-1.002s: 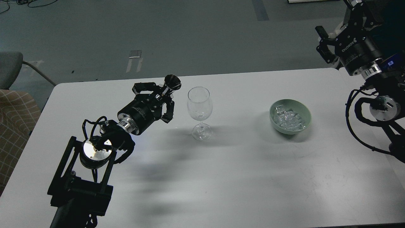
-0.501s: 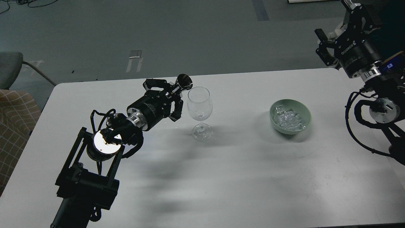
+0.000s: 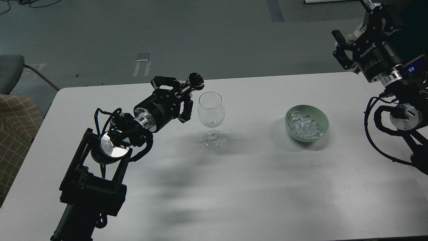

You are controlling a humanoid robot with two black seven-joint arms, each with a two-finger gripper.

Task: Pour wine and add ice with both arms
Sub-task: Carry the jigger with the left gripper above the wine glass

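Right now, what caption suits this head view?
Left gripper tips a dark funnel-mouthed vessel toward the wine glass; ice waits.

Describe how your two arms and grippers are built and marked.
Both arms are black, with round silver joint caps and looped black cables. The left gripper has a cylindrical black body with faint lettering and linked black fingers. The right gripper is the same, marked ROBOTIQ in white, with a blue patch behind it.

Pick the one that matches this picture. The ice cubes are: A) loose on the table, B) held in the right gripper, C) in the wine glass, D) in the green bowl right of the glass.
D: the ice cubes lie piled in the green bowl, standing on the table to the right of the wine glass.
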